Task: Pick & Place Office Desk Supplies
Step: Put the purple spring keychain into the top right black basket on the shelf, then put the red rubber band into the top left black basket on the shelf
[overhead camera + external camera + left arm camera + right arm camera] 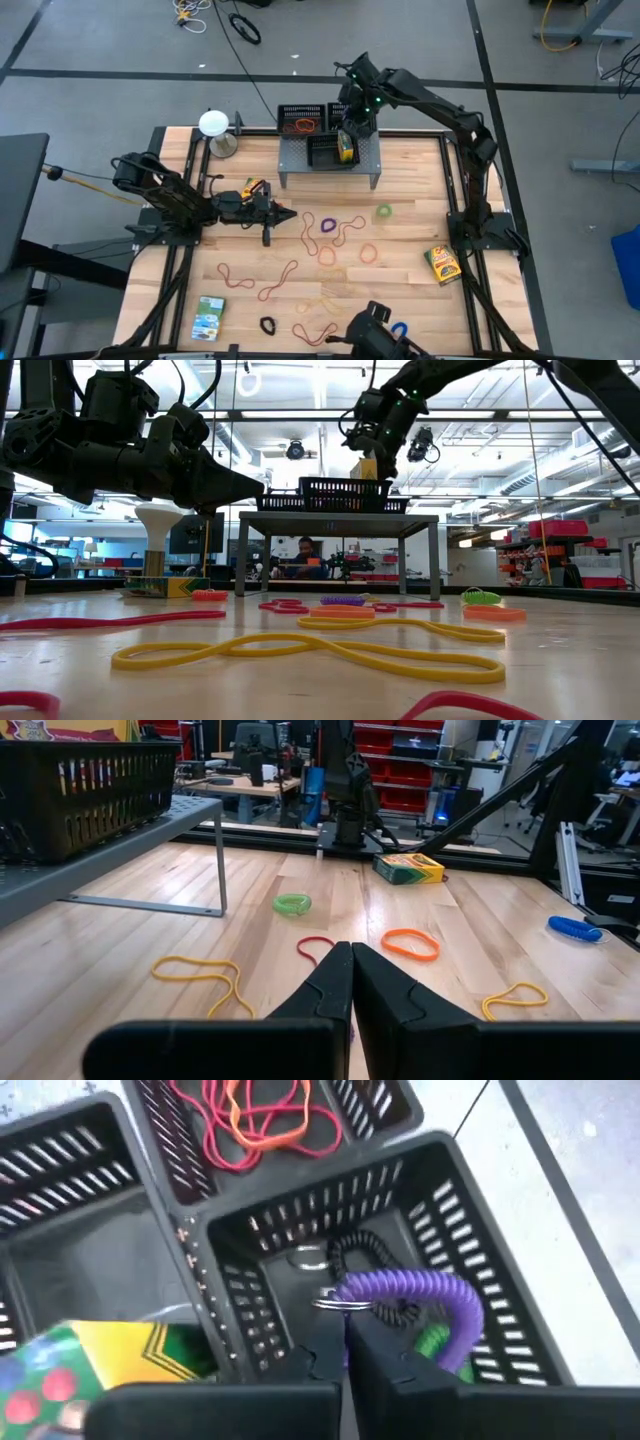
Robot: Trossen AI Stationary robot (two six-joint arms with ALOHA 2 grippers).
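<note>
Left arm lies low over the table's left edge, reaching toward the middle; left gripper [278,213] hovers well above the wood, fingers pressed together, holding nothing (left wrist view: tips meet, bare table under them). Open wood ahead of it up to the loose bands.

Front-left corner: green-white card box [209,318]. Back-left corner: white ball on a stand [214,124].

Middle of the table, left to right: red loop [237,276], orange loop [279,281], black coil [267,324] near the front edge, purple loop [328,226], orange ring [368,253], green coil [384,211]. Plenty of bare wood between them.

Back edge, centre: grey perforated shelf [368,156] carrying black mesh trays [301,118]. Back-left tray holds red and orange bands [262,1118].

Right arm rises from the table's right edge, elbow high, and folds back down over the shelf. Right gripper [345,1338] points down into the right-hand mesh tray [470,1200], fingers closed tight, purple coil with key ring held at the tips. Just past the tips inside that tray: black coil [360,1250], a bit of green coil [432,1342]. Tray walls close on all sides. A yellow-green crayon box [110,1355] stands in the neighbouring tray.

Right edge, near the arm base: second crayon box [442,264]. Front edge: blue coil [400,329].
</note>
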